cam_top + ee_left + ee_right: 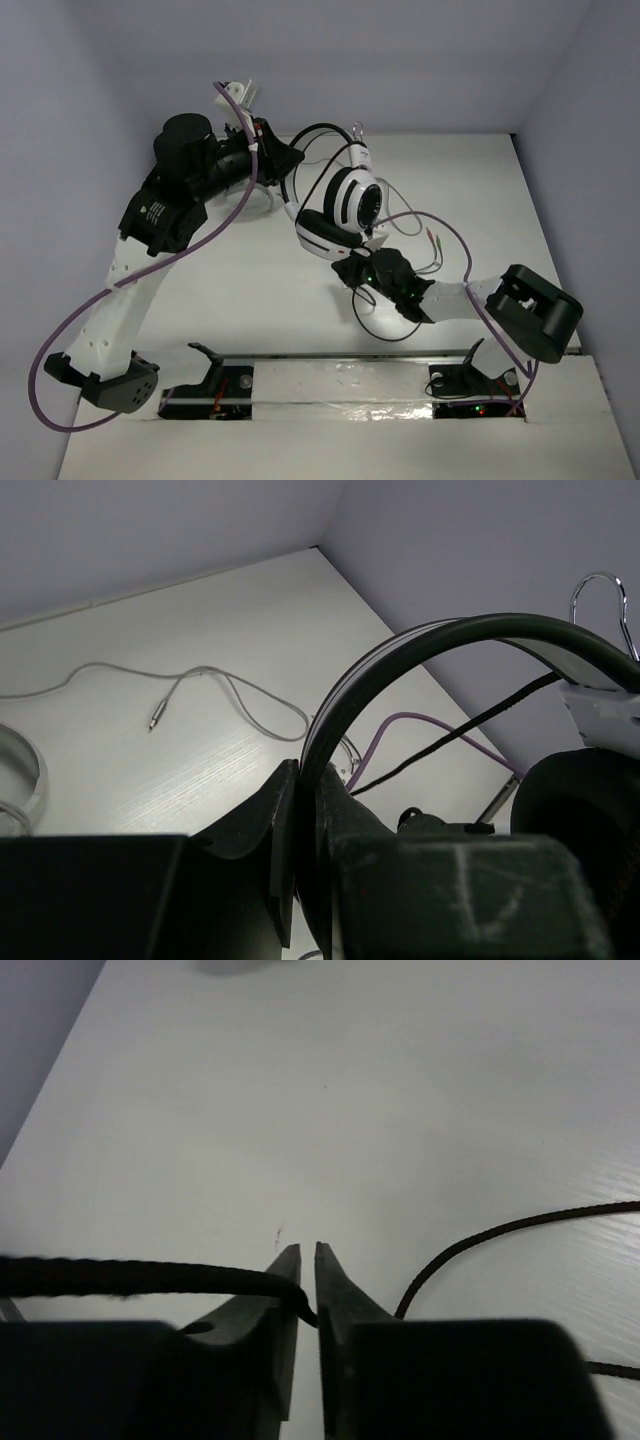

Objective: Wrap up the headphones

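Observation:
The headphones (345,205), with glossy white and black earcups, hang above the table's middle. My left gripper (285,160) is shut on their thin black headband (420,640), which passes between the fingers (255,820) in the left wrist view. A black ear pad (585,820) shows at the right there. My right gripper (358,272), just below the earcups, is shut on the long thin black cable (120,1278), which enters between its fingers (340,1290). More cable loops on the table (385,325) and also shows in the right wrist view (500,1235).
Pale grey-white headphones (15,780) with a grey cable (230,685) and plug lie on the table below the left gripper. The cable's plug ends (435,243) lie to the right. Purple robot cables (440,225) arc over the arms. Walls border the table at the back and sides.

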Robot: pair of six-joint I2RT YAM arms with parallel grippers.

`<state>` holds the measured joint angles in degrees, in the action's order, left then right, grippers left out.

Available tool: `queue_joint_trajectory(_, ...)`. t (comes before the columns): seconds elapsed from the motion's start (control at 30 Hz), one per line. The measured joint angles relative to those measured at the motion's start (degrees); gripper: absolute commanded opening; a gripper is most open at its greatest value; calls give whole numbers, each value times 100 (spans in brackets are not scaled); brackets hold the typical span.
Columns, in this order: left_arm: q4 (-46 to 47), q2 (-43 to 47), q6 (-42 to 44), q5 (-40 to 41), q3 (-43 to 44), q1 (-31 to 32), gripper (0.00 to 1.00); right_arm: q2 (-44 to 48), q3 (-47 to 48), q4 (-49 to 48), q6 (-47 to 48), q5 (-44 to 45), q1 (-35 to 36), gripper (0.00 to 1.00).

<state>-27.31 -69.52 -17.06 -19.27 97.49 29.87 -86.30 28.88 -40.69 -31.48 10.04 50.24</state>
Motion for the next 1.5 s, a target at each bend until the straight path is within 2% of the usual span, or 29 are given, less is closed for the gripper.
queue_joint_trajectory(0.03,0,-9,-4,35,4,0,0,-26,11,-24,-2,-81,-2,5)
queue_joint_trajectory(0.13,13,-83,-72,170,4,0,0,-50,63,-66,-37,-376,2,1)
queue_joint_trajectory(0.27,175,-238,-269,503,-13,0,0,-28,66,-68,-136,-595,221,0)
queue_joint_trajectory(0.47,647,-391,-730,1132,-271,-37,0,203,66,192,-286,-551,1012,0)
queue_joint_trajectory(0.6,1174,-354,-1110,1727,-946,-37,0,393,63,315,-448,-531,1416,1)
queue_joint_trajectory(0.87,2096,-61,-1788,3432,-2529,-37,0,793,107,833,-743,-122,2096,1)
queue_joint_trajectory(1.03,2470,-42,-1803,4472,-3010,175,0,791,706,1718,-774,323,2505,0)
queue_joint_trajectory(1.23,2848,-37,-1700,5497,-3805,778,0,935,1672,3246,-682,741,2756,0)
queue_joint_trajectory(1.5,2564,203,-1473,6369,-4883,1585,0,1821,2660,5386,-446,1576,2785,0)
